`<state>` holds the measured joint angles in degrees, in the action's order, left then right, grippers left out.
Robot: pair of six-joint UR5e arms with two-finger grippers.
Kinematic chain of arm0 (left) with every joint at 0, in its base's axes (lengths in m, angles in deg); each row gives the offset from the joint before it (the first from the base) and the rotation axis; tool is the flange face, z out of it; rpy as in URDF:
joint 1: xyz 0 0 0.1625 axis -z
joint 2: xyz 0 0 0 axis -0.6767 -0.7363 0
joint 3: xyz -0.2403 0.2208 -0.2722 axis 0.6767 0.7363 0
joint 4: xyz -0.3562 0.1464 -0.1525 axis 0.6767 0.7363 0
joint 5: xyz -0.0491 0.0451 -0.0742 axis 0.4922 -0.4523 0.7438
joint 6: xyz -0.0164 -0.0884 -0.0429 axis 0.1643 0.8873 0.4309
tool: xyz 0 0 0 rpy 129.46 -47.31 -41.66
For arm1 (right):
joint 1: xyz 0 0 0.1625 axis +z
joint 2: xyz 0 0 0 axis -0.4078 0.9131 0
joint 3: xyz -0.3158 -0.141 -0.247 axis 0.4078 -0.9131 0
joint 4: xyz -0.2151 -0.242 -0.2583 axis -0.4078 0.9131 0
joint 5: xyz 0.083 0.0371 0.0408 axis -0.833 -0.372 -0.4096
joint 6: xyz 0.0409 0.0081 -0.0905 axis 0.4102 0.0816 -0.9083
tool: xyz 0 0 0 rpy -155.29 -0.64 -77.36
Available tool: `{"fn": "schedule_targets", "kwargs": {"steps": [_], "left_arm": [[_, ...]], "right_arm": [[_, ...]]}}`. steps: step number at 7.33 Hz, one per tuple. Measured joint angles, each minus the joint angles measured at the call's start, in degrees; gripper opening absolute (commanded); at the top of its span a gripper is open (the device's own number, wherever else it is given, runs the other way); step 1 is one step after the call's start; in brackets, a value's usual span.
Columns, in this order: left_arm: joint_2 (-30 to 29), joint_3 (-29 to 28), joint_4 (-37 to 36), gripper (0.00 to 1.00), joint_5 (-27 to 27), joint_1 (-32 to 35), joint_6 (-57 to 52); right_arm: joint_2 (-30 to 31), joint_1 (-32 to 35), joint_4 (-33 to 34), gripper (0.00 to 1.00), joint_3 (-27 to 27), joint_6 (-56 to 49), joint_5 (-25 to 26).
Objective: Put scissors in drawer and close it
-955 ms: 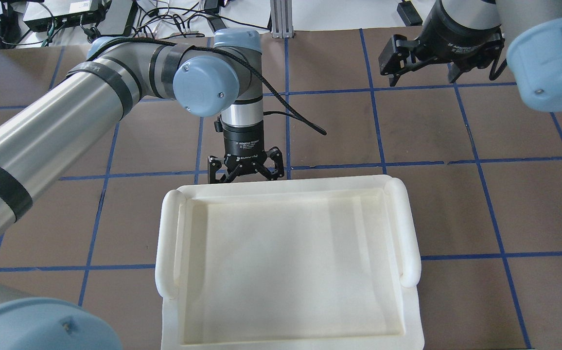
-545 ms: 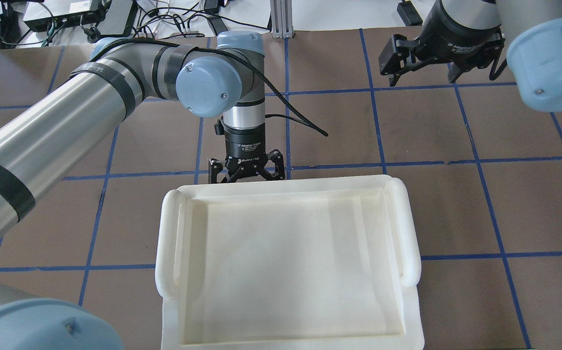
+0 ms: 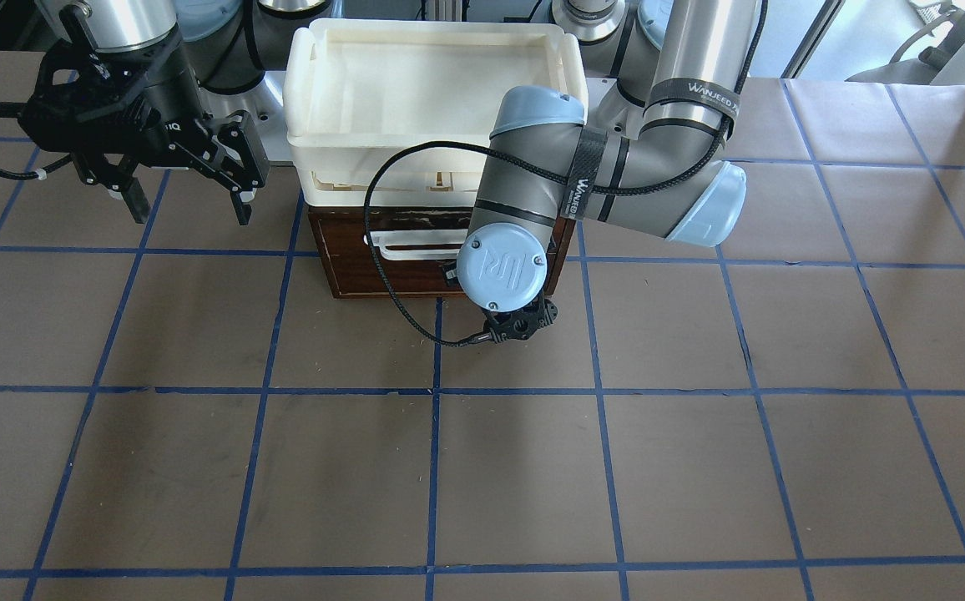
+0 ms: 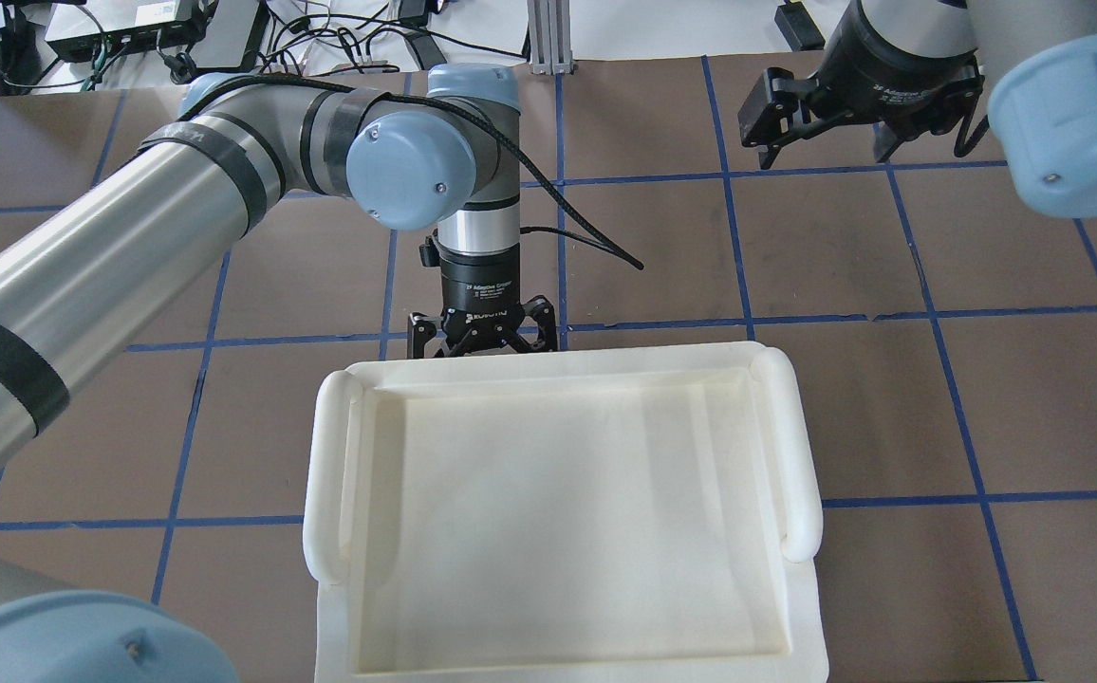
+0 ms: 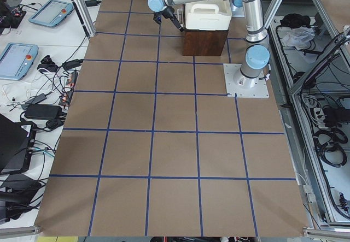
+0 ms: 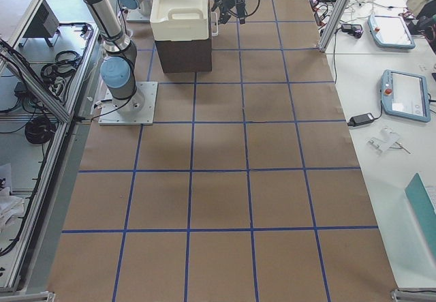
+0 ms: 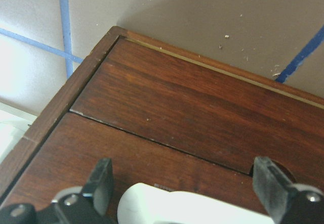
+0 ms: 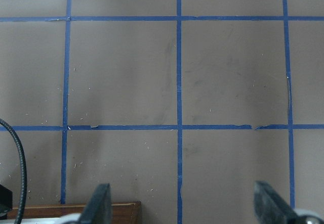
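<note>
At the dark wood front of the drawer (image 7: 91,148), the left gripper (image 7: 185,191) has its jaws spread wide, one of its black fingers (image 7: 103,181) on each side of the white bar handle (image 7: 187,209). The handle lies between them, near the left finger's inner face, and the wrist view does not settle whether either finger touches it. The drawer front looks flush with the brown frame around it, a thin seam parting it from the wood panel beneath. From overhead, the same gripper shows just past the far rim of the stacked white trays (image 4: 558,365), which sit on top of the brown cabinet and hide the drawer from that camera. The left arm (image 4: 131,256) reaches in across the table, its wrist bent down in front of the cabinet, and a black cable (image 4: 596,245) loops out from the wrist. Off to the side, the right gripper (image 3: 189,200) hangs above the table (image 4: 843,266), well apart from the cabinet, its jaws open and holding nothing. Its own camera looks down on brown matting crossed by blue tape lines, with only a corner of the cabinet at the lower edge.
</note>
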<state>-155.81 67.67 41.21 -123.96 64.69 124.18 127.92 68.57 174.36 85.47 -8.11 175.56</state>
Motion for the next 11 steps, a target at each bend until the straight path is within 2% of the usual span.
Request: {"fn": "schedule_targets", "kwargs": {"steps": [4, 9, 11], "left_arm": [[0.2, -0.3, -0.6, 1.00, -0.5, -0.2, -0.3], [1.3, -3.7, -15.0, 1.00, -0.3, -2.0, -2.0], [2.3, -6.7, -18.5, 1.00, -0.6, -4.8, -11.2]], "right_arm": [[-0.1, 0.0, 0.0, 1.00, 0.0, 0.0, -0.2], [-0.1, 0.0, 0.1, 1.00, 0.0, 0.0, -0.2], [-0.1, 0.0, 0.1, 1.00, 0.0, 0.0, -0.2]]}}
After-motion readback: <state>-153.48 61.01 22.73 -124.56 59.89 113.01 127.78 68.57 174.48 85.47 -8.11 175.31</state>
